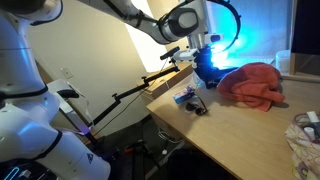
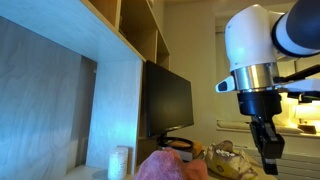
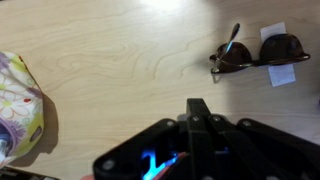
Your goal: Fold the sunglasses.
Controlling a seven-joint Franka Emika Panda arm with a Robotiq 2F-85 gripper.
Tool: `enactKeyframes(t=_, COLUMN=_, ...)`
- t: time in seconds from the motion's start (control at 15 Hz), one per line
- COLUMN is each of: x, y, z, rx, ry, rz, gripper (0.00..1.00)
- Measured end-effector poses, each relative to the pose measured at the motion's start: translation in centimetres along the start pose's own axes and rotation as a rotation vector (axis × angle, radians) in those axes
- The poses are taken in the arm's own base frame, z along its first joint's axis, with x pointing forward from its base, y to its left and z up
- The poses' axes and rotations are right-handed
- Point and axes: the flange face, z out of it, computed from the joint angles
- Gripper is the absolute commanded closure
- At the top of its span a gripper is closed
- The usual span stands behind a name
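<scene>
Light, slippery and fragile, the sunglasses [image 3: 255, 54] lie near the bench [image 3: 120, 60] edge with one thin arm swung out, apart from the end effector [image 3: 198, 104], seemingly closed together and empty; best pushed at that arm's tip.

The light wooden table [image 3: 120, 60] carries the sunglasses [image 3: 256, 52] at the wrist view's upper right, with a white slip [image 3: 281, 74] touching one lens. A floral-printed bundle [image 3: 15, 105] lies at the left edge. In an exterior view, a crumpled red cloth [image 1: 250, 85] sits right of centre.
</scene>
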Motion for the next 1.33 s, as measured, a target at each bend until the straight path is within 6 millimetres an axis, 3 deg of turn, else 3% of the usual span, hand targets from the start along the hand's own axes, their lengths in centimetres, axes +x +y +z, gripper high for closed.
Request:
enactKeyframes(t=0.27, x=-0.2, y=1.6, z=1.9, rx=0.020, ry=-0.032, rz=0.039, gripper=1.00)
enactKeyframes(t=0.8, x=-0.3, y=1.0, z=5.1, rx=0.030, ry=-0.084, rz=0.031, gripper=1.00)
enactKeyframes(t=0.87, x=-0.3, y=0.9, z=5.3, rx=0.034, ry=-0.088, rz=0.032, gripper=0.74)
enactKeyframes(t=1.0, x=-0.3, y=0.8, z=5.4, rx=0.046, ry=-0.089, rz=0.025, gripper=0.68)
enactKeyframes(t=1.33, x=-0.1, y=0.7, z=4.6, rx=0.060, ry=-0.061, rz=0.029, gripper=0.30)
